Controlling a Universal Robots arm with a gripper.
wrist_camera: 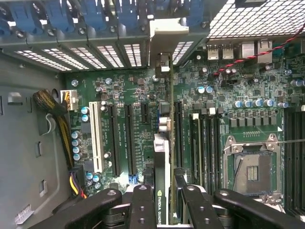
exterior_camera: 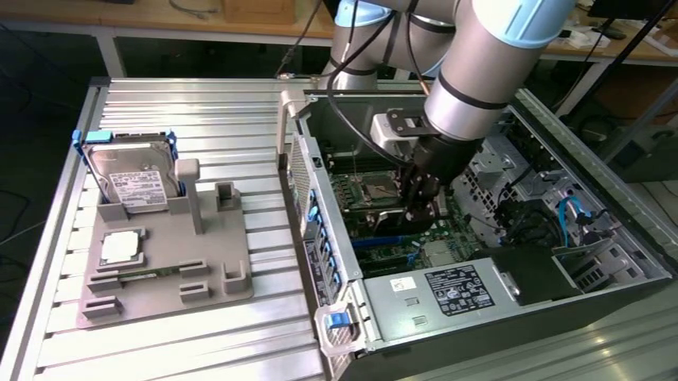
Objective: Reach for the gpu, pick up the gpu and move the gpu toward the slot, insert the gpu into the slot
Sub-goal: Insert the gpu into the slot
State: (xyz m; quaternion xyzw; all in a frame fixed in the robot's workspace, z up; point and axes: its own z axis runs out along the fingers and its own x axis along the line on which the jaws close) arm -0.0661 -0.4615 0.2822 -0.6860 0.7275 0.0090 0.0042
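Gripper: black, two-fingered, on an arm reaching down into an open computer case. State: fingers pinch the gpu from both sides; the card stands edge-on between them, its labelled edge at the fingertips. Gpu: runs straight out ahead of the fingers across the green motherboard, with its silver end bracket at the far end, against the case's perforated rear wall. Slot: blue strip on the board, directly beneath the gripper and in line with the held card; whether the card is fully seated cannot be told. Beside the gripper, on one flank: square silver processor socket. On the other flank: white connector strip. Well apart from the gripper, outside the case to the exterior view's left: grey holder tray carrying a hard drive and a processor chip, on a ribbed metal table.
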